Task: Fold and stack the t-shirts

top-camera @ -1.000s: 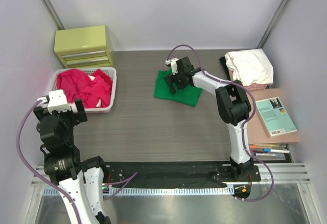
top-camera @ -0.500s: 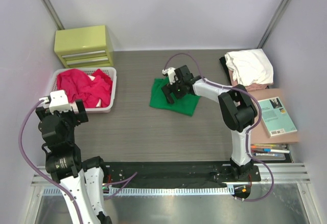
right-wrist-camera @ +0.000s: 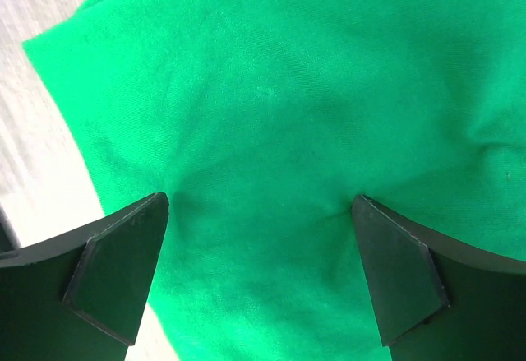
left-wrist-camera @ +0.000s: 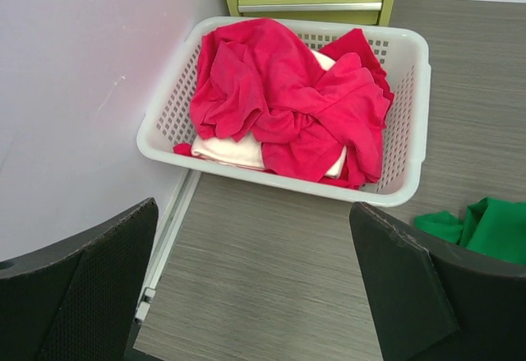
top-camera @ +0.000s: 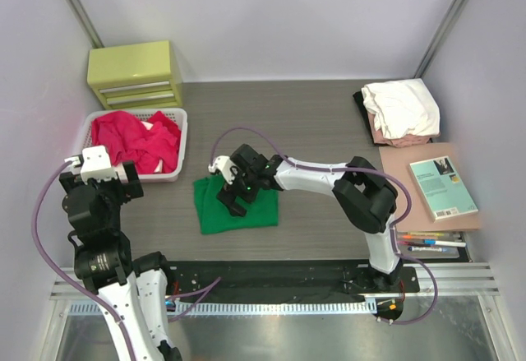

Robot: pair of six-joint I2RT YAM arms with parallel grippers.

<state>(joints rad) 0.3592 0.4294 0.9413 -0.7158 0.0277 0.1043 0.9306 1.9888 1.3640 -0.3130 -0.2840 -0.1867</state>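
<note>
A bright green t-shirt (top-camera: 215,217) lies flat on the grey table, front of centre. My right gripper (top-camera: 234,196) stands open on it, both fingertips pressing into the cloth (right-wrist-camera: 329,90) with the jaws wide apart (right-wrist-camera: 260,201). Crumpled red t-shirts (top-camera: 136,139) fill the white basket (top-camera: 179,173), with pale cloth (left-wrist-camera: 230,151) under them. My left gripper (top-camera: 97,182) hangs open and empty above the table just in front of the basket (left-wrist-camera: 253,213). The green shirt's edge (left-wrist-camera: 485,225) shows at its right. A folded white t-shirt (top-camera: 401,106) tops a pile at the back right.
A yellow-green drawer unit (top-camera: 136,73) stands behind the basket. A teal book (top-camera: 444,187) lies on a brown board (top-camera: 411,209) at the right edge, with pens (top-camera: 431,246) near it. Pale pink cloth (top-camera: 403,141) and black cloth (top-camera: 362,102) lie under the white pile.
My right gripper has slid the green t-shirt from the back middle of the table towards the front left. The left arm has stayed almost still.
</note>
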